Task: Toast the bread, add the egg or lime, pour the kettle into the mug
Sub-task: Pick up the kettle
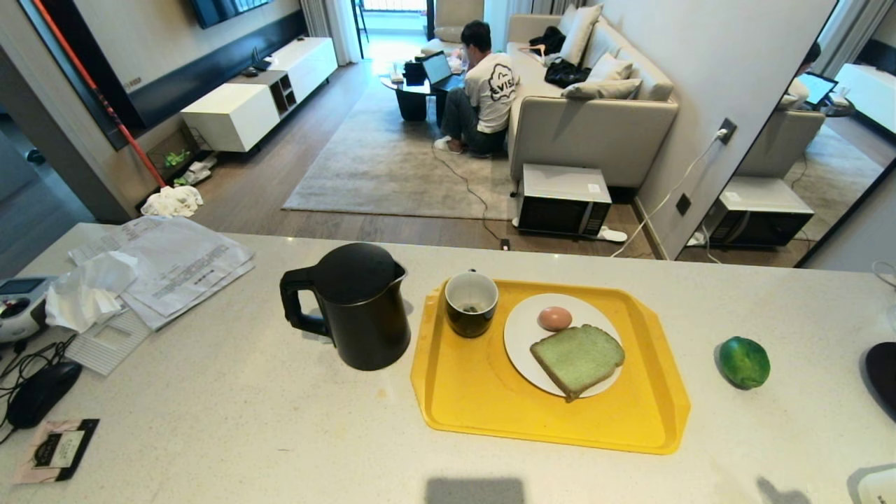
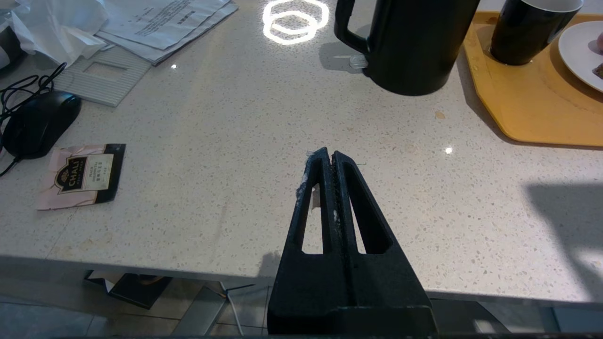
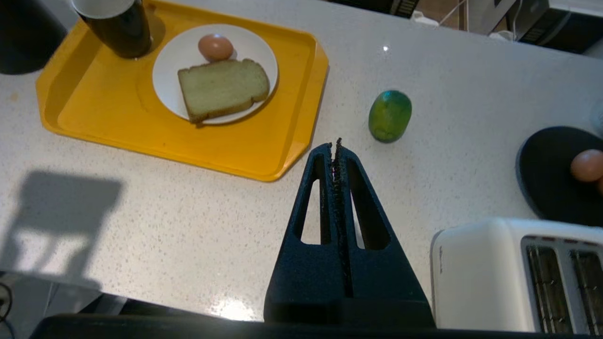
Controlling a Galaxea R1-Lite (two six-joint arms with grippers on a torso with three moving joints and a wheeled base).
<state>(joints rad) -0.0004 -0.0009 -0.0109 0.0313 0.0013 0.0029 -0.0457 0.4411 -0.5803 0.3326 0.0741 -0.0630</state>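
Head view first: we take the yellow tray (image 1: 546, 420) as our landmark. On it sits a white plate (image 1: 518, 336) bearing the bread (image 1: 577, 358), a thick pale green slice with a brown crust, lying flat, and the egg (image 1: 554, 318), small, smooth and pinkish-brown, just behind the slice and seemingly touching it. The mug (image 1: 471, 304), glossy black outside and white within, stands at the tray's far left corner. The kettle (image 1: 357, 306), tall, matte black, with loop handle and domed lid, stands on the speckled stone counter (image 1: 231, 413) just left of the tray. The lime (image 1: 744, 362), glossy, dark green and oval, lies well right of the tray. We judge bread and egg to be done, since both already rest on the plate; the lime stays unused. Whether the mug holds water we cannot tell, though something dark lies at its bottom. If not, the pour remains, and it calls for a firm hold on the kettle's handle and a tilt of the spout over the mug. The left gripper (image 2: 329, 157) hangs over bare counter on the near left of the tray, jaws pressed together, holding nothing. The right gripper (image 3: 335, 147) hangs off the tray's near right corner, jaws likewise closed and empty, with a white toaster (image 3: 476, 273) beside it.
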